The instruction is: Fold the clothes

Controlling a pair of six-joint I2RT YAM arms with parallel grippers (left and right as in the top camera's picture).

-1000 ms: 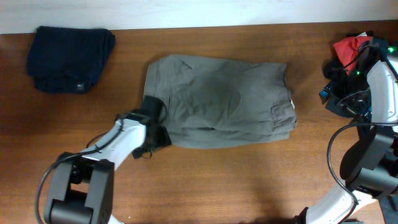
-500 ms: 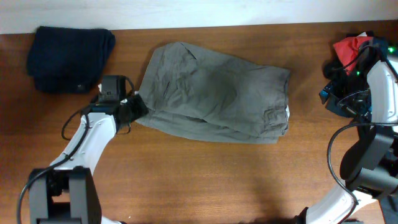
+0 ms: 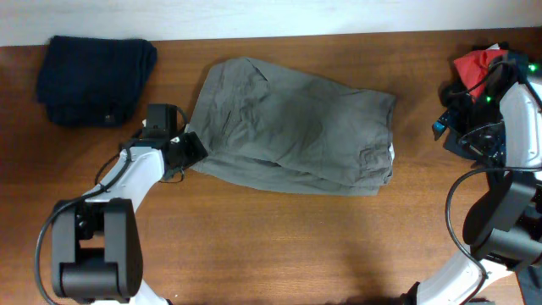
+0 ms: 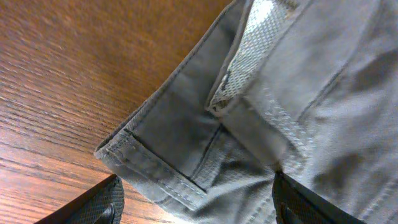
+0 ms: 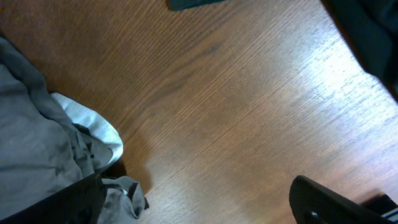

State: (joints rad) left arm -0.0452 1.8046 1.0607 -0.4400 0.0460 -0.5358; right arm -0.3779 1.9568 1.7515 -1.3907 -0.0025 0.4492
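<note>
the grey-olive garment (image 3: 292, 135) is laid folded at the middle of the bench (image 3: 279, 246). it sits skewed, with its lower layers showing along the near edge, so squaring or a further fold is judged to be wanted. the left end effector (image 3: 186, 149) is set at the garment's left hem, presumably to take that edge. its fingers (image 4: 102, 202) are spread wide with the hem lying between them, unpinched: released. the right end effector (image 5: 193, 208) is held over bare bench near the garment's right end, fully spread, with nothing grasped.
</note>
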